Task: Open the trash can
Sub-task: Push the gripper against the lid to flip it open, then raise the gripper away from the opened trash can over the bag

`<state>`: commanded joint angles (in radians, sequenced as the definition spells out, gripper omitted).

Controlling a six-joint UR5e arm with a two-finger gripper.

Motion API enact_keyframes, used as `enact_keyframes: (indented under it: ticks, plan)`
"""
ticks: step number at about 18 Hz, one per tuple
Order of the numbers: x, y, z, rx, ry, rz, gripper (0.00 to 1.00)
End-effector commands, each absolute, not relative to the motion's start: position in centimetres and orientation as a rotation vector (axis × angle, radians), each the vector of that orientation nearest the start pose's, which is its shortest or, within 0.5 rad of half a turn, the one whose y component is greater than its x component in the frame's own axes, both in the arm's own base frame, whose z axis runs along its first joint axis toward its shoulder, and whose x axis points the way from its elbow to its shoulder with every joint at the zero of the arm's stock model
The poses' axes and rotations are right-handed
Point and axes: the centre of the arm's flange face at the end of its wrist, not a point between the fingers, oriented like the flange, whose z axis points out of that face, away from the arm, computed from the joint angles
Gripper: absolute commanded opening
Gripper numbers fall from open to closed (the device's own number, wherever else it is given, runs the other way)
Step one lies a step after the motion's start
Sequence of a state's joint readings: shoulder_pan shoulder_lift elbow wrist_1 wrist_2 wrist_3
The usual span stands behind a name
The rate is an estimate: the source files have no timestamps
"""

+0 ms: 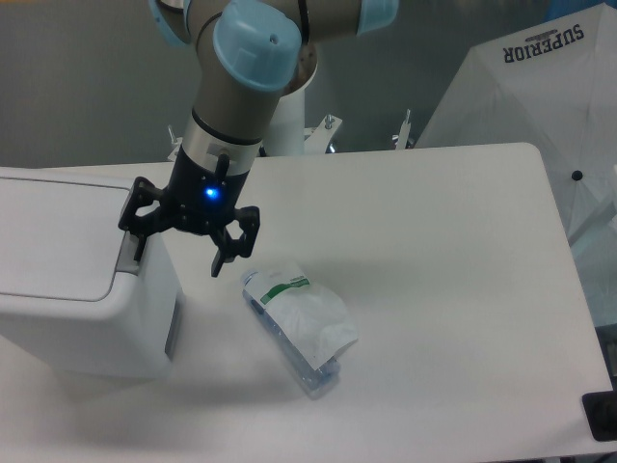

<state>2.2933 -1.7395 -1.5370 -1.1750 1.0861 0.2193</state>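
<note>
Trash can (72, 280) sits at worktop (434, 251) left edge, lid down. End effector (179, 243) spread wide, nothing held, hovering at can's right rim; 1 finger (135, 231) over grey push tab (128, 253), other finger off the side. Risk: you descend off-centre, finger slips past tab onto lid or down wall, lid stays shut. Crushed clear bottle (299, 323) lies near, right of can; you could clip it. Open room right, across worktop.

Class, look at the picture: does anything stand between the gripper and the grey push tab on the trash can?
Nothing visible does. The open gripper hangs right beside the trash can, one finger over its grey tab. The bottle lies on the table on the gripper's other side, out of the way.
</note>
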Motion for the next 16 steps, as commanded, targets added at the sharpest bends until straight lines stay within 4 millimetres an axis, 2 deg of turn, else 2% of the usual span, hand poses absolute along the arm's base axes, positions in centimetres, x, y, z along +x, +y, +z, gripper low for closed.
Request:
enact_keyframes:
  ticks: [9, 12, 16]
  plan:
    - [-25.0, 55.5, 46.5, -2.605, -0.583, -0.432, 1.0]
    - [-25.1, 55.5, 47.9, -2.588, -0.573, -0.418, 1.0]
    - [-26.4, 54.6, 49.1, -2.561, -0.596, -0.389, 1.0]
